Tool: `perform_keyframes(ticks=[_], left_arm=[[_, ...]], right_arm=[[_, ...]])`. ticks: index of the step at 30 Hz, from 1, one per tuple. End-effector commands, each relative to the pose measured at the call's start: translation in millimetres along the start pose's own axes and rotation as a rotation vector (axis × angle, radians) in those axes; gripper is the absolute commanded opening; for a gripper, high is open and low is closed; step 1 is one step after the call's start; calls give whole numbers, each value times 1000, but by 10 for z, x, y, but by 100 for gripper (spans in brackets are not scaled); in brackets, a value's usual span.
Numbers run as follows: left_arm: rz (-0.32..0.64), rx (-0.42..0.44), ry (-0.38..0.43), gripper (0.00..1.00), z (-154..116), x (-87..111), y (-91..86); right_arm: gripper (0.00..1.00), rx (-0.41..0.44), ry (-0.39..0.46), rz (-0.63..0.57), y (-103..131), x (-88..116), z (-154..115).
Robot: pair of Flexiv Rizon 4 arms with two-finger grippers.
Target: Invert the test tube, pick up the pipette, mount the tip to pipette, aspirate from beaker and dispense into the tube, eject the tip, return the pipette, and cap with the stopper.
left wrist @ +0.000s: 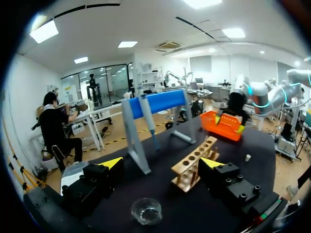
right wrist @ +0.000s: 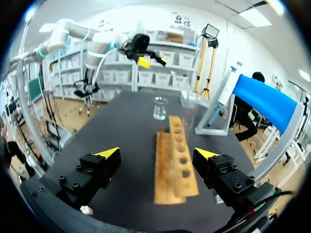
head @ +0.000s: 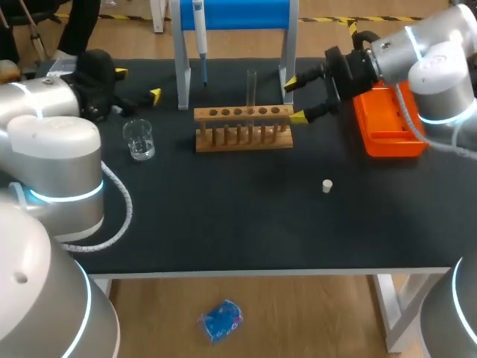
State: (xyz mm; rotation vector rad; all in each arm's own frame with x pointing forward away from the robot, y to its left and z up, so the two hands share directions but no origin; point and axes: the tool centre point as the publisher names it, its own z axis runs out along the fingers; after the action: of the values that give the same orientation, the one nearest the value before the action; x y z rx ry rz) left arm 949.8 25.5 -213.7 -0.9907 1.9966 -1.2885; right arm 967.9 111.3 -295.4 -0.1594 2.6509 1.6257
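Test tube (head: 251, 88), clear glass, standing upright in wooden rack (head: 242, 128) on black tabletop (head: 246, 216); long axis running vertical. Right claw (head: 295, 100) hovering just beside rack's right end, fingers spread, gripping nothing; judged nearer arm. Left claw (head: 137, 83) also gaping empty, well apart from tube.

This is a robotics lab with a bench set up for wet-lab work: 2 robot arms, the left arm (head: 52, 145) and the right arm (head: 436, 63), flank a black-topped table (head: 261, 227). On it stand a wooden rack (head: 243, 130) holding 1 glass test tube (head: 251, 86), a small beaker (head: 139, 139), a pipette (head: 200, 33) hung on a blue stand (head: 242, 13), and an orange tray (head: 387, 127).
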Motion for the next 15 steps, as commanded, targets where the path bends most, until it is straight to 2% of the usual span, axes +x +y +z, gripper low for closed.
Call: perform_keyframes(ticks=[1,3,4,15], left_arm=[[-26,52,-44,100,-123,-212,113],[-50,55,-87,100,-173,-343,159],[-50,55,-87,100,-173,-343,159],[-50,55,-87,100,-173,-343,159]], right_arm=[[100,-43,-73,27,66,479,-36],[100,-71,-41,39,113,648,-31],[100,-70,-22,31,132,722,-29],[100,-70,-22,31,132,722,-29]])
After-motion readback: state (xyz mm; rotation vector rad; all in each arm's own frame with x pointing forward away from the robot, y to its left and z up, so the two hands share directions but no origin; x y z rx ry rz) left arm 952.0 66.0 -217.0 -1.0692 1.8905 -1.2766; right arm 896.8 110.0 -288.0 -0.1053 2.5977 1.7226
